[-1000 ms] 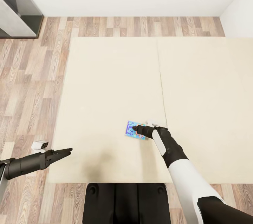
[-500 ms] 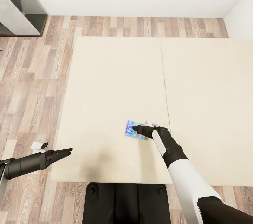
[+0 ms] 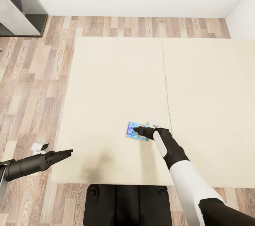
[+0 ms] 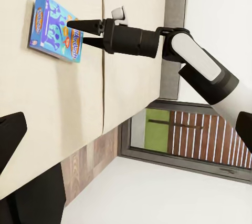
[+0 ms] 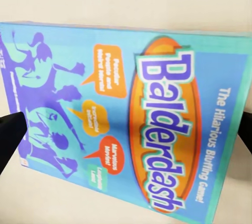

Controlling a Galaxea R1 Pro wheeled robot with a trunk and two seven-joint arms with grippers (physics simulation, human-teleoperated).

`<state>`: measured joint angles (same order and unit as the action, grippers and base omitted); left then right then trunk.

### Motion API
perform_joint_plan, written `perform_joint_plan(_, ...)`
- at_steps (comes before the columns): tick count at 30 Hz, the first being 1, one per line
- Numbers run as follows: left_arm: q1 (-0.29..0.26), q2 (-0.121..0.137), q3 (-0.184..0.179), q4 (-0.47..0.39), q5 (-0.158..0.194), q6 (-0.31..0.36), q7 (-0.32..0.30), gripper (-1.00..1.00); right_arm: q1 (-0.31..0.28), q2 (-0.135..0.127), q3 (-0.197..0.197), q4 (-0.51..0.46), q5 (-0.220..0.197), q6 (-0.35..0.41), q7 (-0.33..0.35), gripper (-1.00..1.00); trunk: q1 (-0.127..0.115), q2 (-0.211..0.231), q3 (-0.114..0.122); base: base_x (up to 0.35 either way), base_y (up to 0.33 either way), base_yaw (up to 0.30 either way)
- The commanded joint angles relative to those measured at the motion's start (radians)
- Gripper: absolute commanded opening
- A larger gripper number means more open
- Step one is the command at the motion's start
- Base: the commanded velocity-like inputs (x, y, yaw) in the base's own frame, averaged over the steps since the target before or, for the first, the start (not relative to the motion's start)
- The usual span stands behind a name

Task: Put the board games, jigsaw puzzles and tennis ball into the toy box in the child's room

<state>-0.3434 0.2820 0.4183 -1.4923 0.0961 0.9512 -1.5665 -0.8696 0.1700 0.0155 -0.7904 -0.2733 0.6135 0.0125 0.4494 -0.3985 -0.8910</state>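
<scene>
- Board game (image 3: 135, 131): blue Balderdash box held by the right gripper above the bed (image 3: 117, 88), near the bed's front edge, just beside the mattress seam.
- Right gripper (image 4: 77, 30): I read the fingers as spread wide, clamped on the box.
- Risk: thin flat box; closing too high could skid it across the bed or pinch mattress.
- Left gripper (image 3: 69, 153): fingers past the bed's left edge, over the mattress; spread unclear, cannot tell.

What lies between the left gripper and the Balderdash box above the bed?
Only bare beige mattress: in the head view nothing lies between the left gripper and the Balderdash box.
</scene>
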Motion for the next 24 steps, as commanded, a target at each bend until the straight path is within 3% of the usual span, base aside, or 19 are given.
perform_joint_plan(1, 0.0, 0.0, 0.0, 0.0, -0.001, 0.011, -0.004, 1.0, 0.0, 0.0, 0.0, -0.001, 0.001, 0.005, 0.001, 1.0, 0.001, -0.002, -0.001, 0.0, 0.0, 0.0)
perform_joint_plan(24, 0.0, 0.0, 0.0, 0.0, -0.001, 0.011, -0.004, 1.0, 0.0, 0.0, 0.0, -0.001, 0.0, 0.005, 0.001, 1.0, 0.001, -0.002, -0.001, 0.0, 0.02, 0.0)
